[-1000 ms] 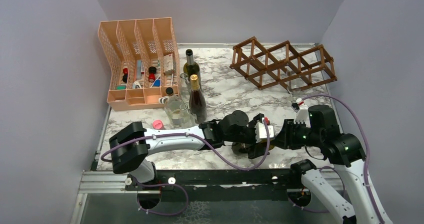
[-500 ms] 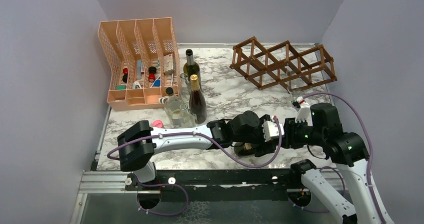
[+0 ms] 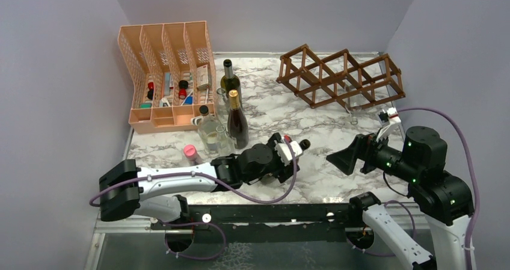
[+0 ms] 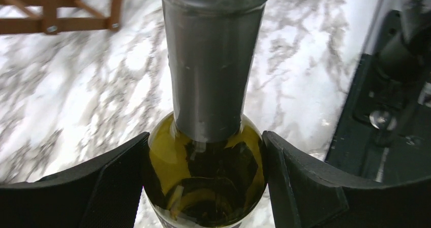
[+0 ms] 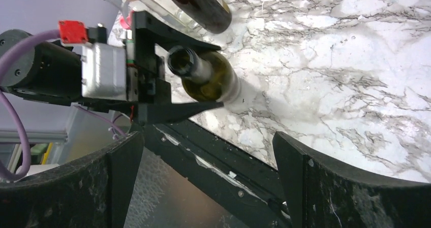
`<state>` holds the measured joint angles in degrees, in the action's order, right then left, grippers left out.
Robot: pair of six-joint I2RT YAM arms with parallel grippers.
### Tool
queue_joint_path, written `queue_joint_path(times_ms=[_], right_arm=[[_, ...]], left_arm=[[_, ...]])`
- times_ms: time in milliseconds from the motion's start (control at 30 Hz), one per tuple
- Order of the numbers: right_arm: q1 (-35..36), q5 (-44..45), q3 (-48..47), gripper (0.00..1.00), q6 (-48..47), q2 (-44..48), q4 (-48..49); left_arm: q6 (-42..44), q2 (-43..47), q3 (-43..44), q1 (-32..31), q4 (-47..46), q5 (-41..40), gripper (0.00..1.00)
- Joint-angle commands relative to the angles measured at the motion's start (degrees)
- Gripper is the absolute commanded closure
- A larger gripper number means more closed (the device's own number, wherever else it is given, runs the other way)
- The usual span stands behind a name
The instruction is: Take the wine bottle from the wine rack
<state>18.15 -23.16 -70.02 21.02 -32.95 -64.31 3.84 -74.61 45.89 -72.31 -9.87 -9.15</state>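
The wine bottle (image 4: pixel 206 167), olive-green glass with a grey foil neck, sits between my left gripper's (image 4: pixel 206 182) jaws, which are shut on its shoulder. In the top view this left gripper (image 3: pixel 290 151) is near the table's front middle, and the bottle's neck tip (image 3: pixel 304 144) pokes out to the right. The dark brown wine rack (image 3: pixel 340 77) stands at the back right, well apart from the bottle; its cells look empty. My right gripper (image 3: pixel 338 160) hangs open to the right of the bottle, holding nothing. In the right wrist view its fingers (image 5: pixel 208 180) frame the bottle (image 5: pixel 206 78) from a distance.
A peach mesh organizer (image 3: pixel 165 71) stands at the back left. Two dark bottles (image 3: pixel 230 80) (image 3: pixel 237 122) and a clear one (image 3: pixel 208 131) stand left of centre. A pink-capped item (image 3: pixel 190 152) is near the left arm. A black rail (image 3: pixel 270 211) runs along the front edge.
My right gripper has opened and moved up. The left gripper has drawn back leftward with the bottle in it.
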Motion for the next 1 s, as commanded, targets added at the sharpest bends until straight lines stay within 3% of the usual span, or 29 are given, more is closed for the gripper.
queue_joint_path(times_ms=[0, 267, 567, 867, 967], right_arm=[[0.17, 1.64, 1.23, 0.00, 0.75, 0.18, 0.94], [0.20, 2.15, 3.16, 0.00, 1.77, 1.61, 0.08], [0.22, 2.19, 5.02, 0.00, 2.72, 2.13, -0.27], [0.22, 2.34, 6.39, 0.00, 3.00, 2.98, -1.41], [0.22, 2.16, 6.21, 0.00, 3.01, 2.68, -1.44]], left_arm=[[-1.68, 7.31, -5.19, 2.83, -10.80, -12.69, 0.75], [-6.79, 12.07, -11.74, 13.83, -21.13, -10.63, 0.74], [-9.41, 11.46, -15.27, 15.71, -26.48, -11.54, 0.73], [-9.22, 13.20, -20.71, 15.75, -30.75, -11.10, 0.63], [-9.68, 14.84, -22.01, 15.78, -30.65, -11.44, 0.47]])
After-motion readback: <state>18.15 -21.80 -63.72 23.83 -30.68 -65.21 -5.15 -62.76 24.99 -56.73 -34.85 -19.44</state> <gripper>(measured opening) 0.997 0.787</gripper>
